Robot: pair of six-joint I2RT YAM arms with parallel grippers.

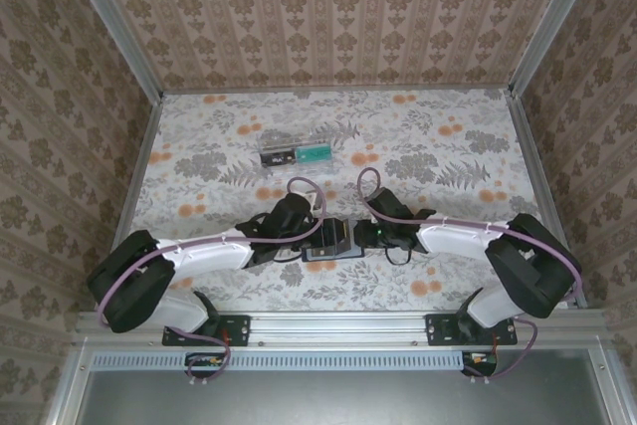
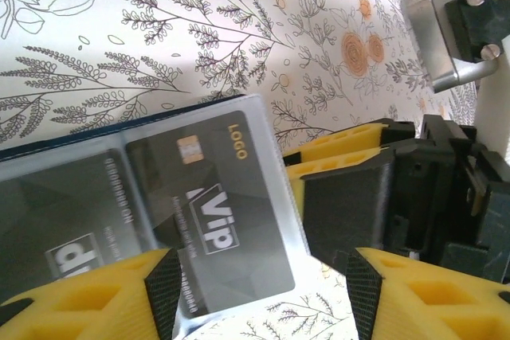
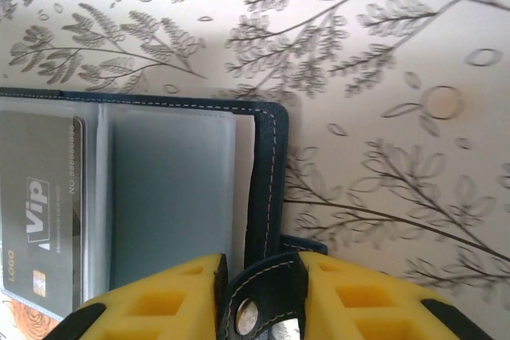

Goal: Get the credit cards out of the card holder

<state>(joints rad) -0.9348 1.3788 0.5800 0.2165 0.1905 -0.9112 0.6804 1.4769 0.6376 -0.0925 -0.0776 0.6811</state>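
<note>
Right fingers part open around strap of open black card holder showing VIP card.

- The tabletop was covered in a pale floral print of grey leaves and orange blossoms, with patterned panels standing along three of its sides.
- A clear plastic box lay on it towards the far side, near the middle, its long side running left to right and something green showing at its right end.
- The card holder lay open and flat nearer the front edge, well apart from the box, its dark stitched border resting on the print.
</note>
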